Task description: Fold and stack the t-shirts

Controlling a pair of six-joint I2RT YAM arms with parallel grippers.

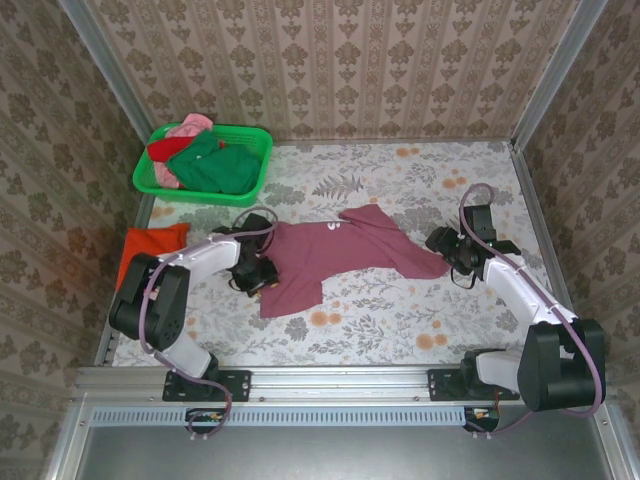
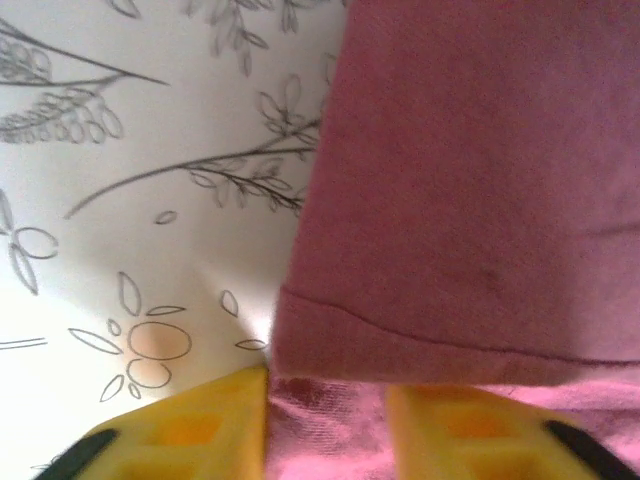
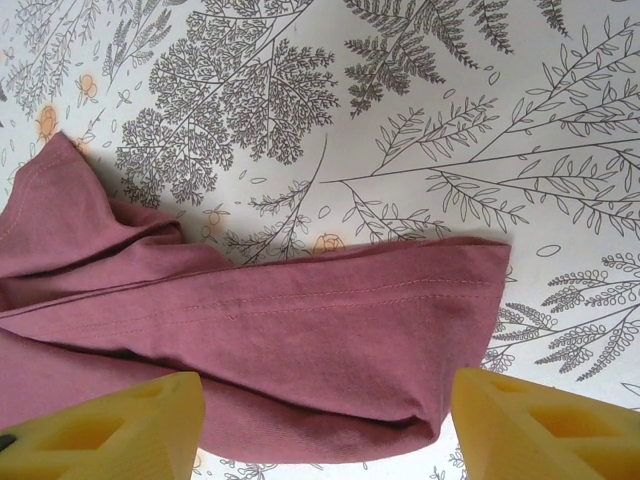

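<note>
**Inspector:** Two claws to account for. Top external view first.

**Assistant:** The maroon t-shirt (image 1: 330, 255) lies spread and creased near the middle of the table (image 1: 400, 320), small pale print facing up. The left claw (image 1: 262, 272) sits at the shirt's left edge, near the lower corner. The right claw (image 1: 447, 248) sits at the tip of the right sleeve. An orange-red t-shirt (image 1: 150, 243) lies at the table's left edge, well apart from both claws. The green basket (image 1: 235, 128) in the far left corner holds a heap of t-shirts (image 1: 212, 165), green, red and pink.

**Inspector:** Left wrist view?

**Assistant:** The left claw (image 2: 327, 395) is narrow. Its yellow fingers (image 2: 190, 435) straddle the hemmed edge of the maroon t-shirt (image 2: 470, 200), with bunched cloth between them. Whether they pinch it, I cannot tell. The body of the shirt runs ahead and to the right, and bare table (image 2: 150, 150) lies to the left.

**Inspector:** Right wrist view?

**Assistant:** The right claw (image 3: 327, 385) stands wide and is not closed on anything. The sleeve end of the maroon t-shirt (image 3: 300, 340) lies flat on the table (image 3: 450, 120) between the two fingers, stitched cuff line upward. One finger stands just beside the sleeve's open end. The other overlaps the cloth in the view, and contact there cannot be judged.
</note>
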